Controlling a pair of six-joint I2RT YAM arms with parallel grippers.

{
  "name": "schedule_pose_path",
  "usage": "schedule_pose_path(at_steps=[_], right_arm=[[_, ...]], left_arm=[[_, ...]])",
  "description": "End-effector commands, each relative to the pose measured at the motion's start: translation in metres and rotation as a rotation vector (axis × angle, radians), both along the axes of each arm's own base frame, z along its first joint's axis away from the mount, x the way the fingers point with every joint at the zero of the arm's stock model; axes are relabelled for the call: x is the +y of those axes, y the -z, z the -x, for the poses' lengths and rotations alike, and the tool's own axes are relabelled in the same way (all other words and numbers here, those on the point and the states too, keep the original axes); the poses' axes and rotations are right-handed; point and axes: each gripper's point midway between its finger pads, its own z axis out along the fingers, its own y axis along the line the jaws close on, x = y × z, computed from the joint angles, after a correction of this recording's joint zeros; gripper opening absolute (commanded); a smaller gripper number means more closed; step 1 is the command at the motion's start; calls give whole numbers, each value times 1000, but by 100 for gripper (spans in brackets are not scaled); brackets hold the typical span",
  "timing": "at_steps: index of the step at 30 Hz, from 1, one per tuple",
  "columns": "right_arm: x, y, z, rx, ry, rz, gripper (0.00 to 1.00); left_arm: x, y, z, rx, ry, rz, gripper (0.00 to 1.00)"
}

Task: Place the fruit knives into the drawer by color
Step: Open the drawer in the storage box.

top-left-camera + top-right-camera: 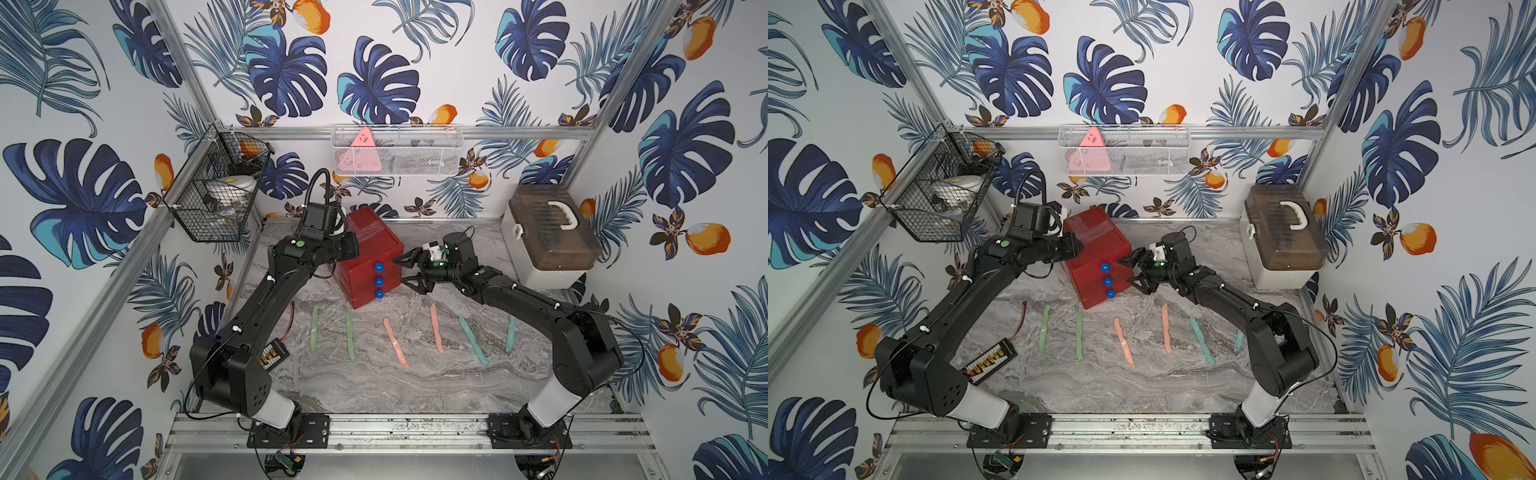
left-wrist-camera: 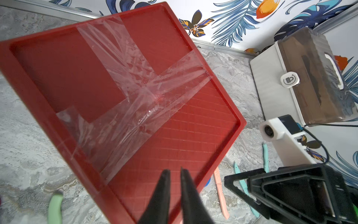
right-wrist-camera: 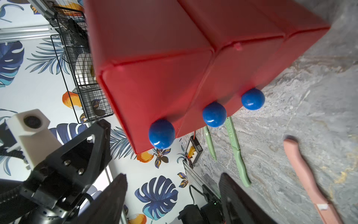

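The drawer (image 1: 374, 239), a glossy red chest, stands at the back middle of the table with its three blue knobs (image 1: 378, 281) facing front right and all drawers closed. Several fruit knives lie in a row in front of it: two mint-green (image 1: 315, 330), two salmon-pink (image 1: 395, 343) and two teal-blue (image 1: 473, 338). My left gripper (image 2: 174, 170) hovers over the chest's taped top (image 2: 116, 77), shut and empty. Just right of the knobs, my right gripper (image 1: 401, 271) is open, level with the top knob (image 3: 161, 133) and a short way from it.
A white box with a brown lid (image 1: 548, 237) stands at the back right. A black wire basket (image 1: 216, 187) hangs at the left corner and a white mesh basket (image 1: 395, 151) on the back wall. A small connector board (image 1: 274, 353) lies under the left arm.
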Motion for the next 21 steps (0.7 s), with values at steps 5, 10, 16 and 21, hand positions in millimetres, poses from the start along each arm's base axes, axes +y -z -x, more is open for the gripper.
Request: schedule_pose_path(at_steps=[5, 10, 16, 21], right_arm=[[33, -20, 4, -47, -12, -118, 76], [46, -12, 0, -39, -3, -121, 73], [48, -8, -8, -87, 33, -116, 68], [50, -15, -15, -134, 44, -144, 60]], left_arm=[[-4, 11, -3, 6, -5, 39, 2], [-2, 27, -3, 39, -6, 57, 2], [1, 35, 0, 55, -6, 84, 2], [3, 41, 2, 68, -3, 91, 2]])
